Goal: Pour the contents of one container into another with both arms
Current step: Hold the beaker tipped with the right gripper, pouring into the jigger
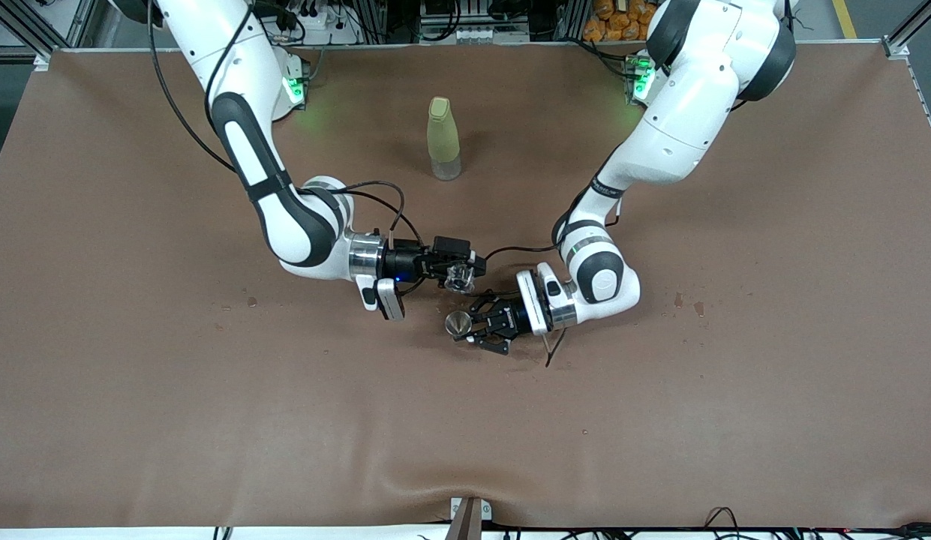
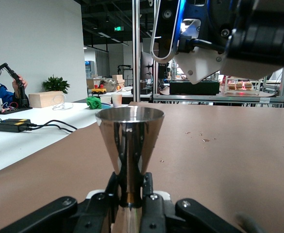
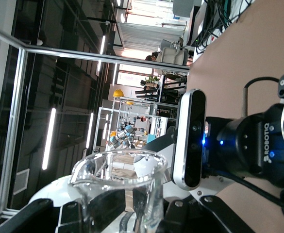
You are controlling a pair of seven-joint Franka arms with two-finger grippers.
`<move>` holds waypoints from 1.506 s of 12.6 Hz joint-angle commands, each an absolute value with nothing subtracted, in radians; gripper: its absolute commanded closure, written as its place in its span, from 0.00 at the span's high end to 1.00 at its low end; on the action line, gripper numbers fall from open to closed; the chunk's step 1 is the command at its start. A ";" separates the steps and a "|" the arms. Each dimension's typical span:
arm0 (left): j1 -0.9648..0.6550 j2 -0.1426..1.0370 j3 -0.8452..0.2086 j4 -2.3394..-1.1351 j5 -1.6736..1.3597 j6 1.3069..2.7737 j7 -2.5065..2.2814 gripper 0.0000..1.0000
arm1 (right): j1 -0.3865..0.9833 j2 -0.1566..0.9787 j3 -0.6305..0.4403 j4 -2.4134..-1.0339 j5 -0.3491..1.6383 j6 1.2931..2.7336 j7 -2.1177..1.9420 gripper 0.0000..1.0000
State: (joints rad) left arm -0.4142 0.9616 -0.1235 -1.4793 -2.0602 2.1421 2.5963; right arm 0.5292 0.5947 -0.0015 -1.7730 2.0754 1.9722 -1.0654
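Nearest us, our left claw [image 1: 473, 327] grips the metal cup [image 1: 457, 323]; our right claw [image 1: 463, 271] tips the transparent cup [image 1: 459, 279] above it, pouring apparently underway.

A high front camera faces both arm bases across the worktop [image 1: 135, 412]; each wrist camera looks close along its own gripper, sharing mid-worktop.

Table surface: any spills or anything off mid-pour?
Small dark spots dot the table, some by the left arm's end, some by the right arm's; likely drips. Right gripper holds the transparent cup tipped beside the metal cup in the left gripper.
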 commanded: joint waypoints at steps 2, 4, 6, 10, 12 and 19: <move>-0.411 0.913 -0.123 -1.540 -2.075 2.134 2.615 0.00 | 0.515 0.558 0.006 -1.799 2.063 1.967 -0.994 0.00; -0.411 0.911 -0.123 -1.543 -2.075 2.134 2.622 0.00 | 0.512 0.557 0.005 -1.798 2.063 1.967 -0.947 0.00; -0.413 0.911 -0.123 -1.545 -2.075 2.134 2.622 0.00 | 0.511 0.557 0.005 -1.796 2.063 1.968 -0.924 0.00; -0.411 0.904 -0.123 -1.555 -2.075 2.134 2.623 0.00 | 0.509 0.557 0.003 -1.793 2.065 1.968 -0.850 0.00; -0.411 0.899 -0.123 -1.565 -2.075 2.132 2.625 0.00 | 0.509 0.558 0.003 -1.787 2.068 1.971 -0.836 0.00; -0.413 0.897 -0.123 -1.569 -2.075 2.132 2.625 0.00 | 0.503 0.560 0.002 -1.775 2.082 1.985 -0.753 0.00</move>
State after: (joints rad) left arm -0.4145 0.9363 -0.1238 -1.5231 -2.0602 2.1420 2.5967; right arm 0.5179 0.5810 -0.0051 -1.7690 2.0779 1.9763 -0.7906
